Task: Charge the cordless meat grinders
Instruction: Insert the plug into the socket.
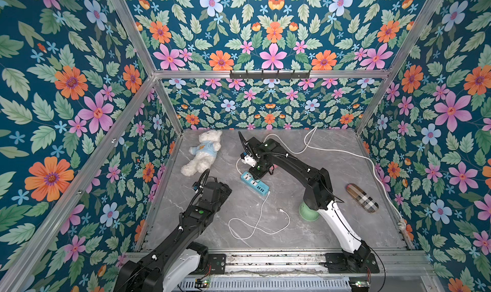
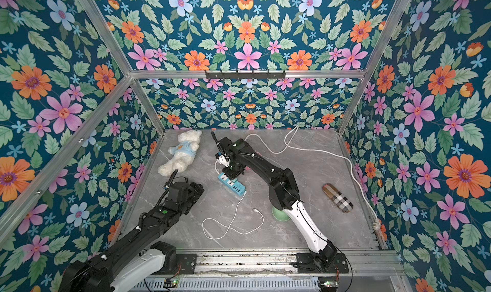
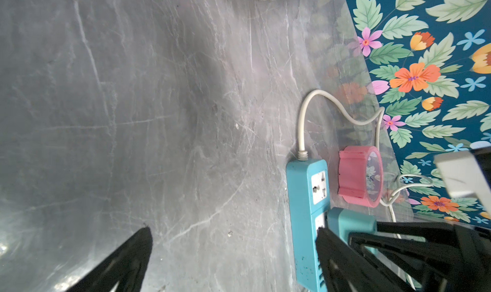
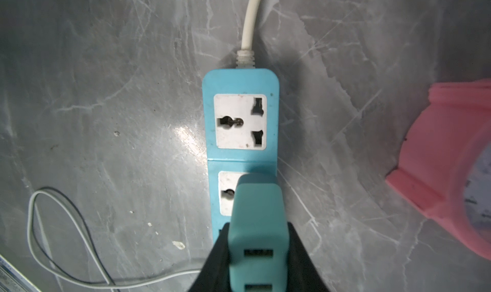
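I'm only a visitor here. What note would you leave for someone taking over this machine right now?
Left gripper: open, empty, near the power strip.
Right gripper: shut on the plug adapter at the strip's second socket; fully pushed in or not, I cannot tell.
Grinder: on the table by the right arm, partly hidden.
Cable: loose on the table, its free end short of the grinder.
Done: nothing charging yet.
Left to do: seat the adapter, then link cable to adapter and grinder.

Bare surface is lying open at the front; a looping cable is crossing its middle. The right arm is overhanging the grinder, covering its top.
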Motion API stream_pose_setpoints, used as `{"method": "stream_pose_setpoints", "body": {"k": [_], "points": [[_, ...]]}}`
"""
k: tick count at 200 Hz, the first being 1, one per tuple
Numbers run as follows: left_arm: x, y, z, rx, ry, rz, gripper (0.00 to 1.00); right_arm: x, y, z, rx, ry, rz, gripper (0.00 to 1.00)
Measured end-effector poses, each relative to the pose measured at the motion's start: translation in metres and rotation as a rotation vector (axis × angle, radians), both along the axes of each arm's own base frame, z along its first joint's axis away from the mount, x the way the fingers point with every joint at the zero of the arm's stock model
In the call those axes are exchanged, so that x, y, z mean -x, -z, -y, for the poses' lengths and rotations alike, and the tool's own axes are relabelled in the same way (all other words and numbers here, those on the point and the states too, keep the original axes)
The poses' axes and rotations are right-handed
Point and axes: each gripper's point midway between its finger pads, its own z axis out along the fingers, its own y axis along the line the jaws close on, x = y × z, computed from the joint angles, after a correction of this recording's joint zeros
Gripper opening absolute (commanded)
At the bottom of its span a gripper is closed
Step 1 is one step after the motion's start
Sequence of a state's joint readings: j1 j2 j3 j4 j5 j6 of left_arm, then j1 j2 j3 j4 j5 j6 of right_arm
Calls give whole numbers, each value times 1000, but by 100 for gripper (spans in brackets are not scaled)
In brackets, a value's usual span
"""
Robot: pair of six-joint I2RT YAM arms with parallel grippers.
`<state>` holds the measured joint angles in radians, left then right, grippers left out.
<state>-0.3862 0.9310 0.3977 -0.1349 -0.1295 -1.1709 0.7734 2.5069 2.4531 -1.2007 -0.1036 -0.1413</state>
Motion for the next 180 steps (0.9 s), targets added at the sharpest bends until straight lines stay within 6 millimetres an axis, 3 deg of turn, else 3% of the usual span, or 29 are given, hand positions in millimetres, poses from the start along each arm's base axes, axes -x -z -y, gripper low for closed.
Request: {"method": "stream_pose_setpoints", "body": {"k": [73, 114, 137, 145, 164, 180], "points": [[3, -2, -1, -8, 0, -18, 99, 5, 19, 3, 36, -5, 2, 0], [0, -10, -1, -16, 7, -5, 99, 2, 10, -1, 20, -6, 25, 0], [0, -14, -2, -30, 10, -2, 99, 0, -3, -4, 1, 11, 30, 49], [-1, -16, -2, -30, 8, 2, 99, 0, -8, -6, -9, 20, 31, 61], [-4, -23, -3, -50, 12, 18, 99, -2, -31, -12, -52, 18, 61, 73], [-6, -30, -3, -55, 14, 34, 99, -3, -57, -16, -100, 20, 91, 75]]}}
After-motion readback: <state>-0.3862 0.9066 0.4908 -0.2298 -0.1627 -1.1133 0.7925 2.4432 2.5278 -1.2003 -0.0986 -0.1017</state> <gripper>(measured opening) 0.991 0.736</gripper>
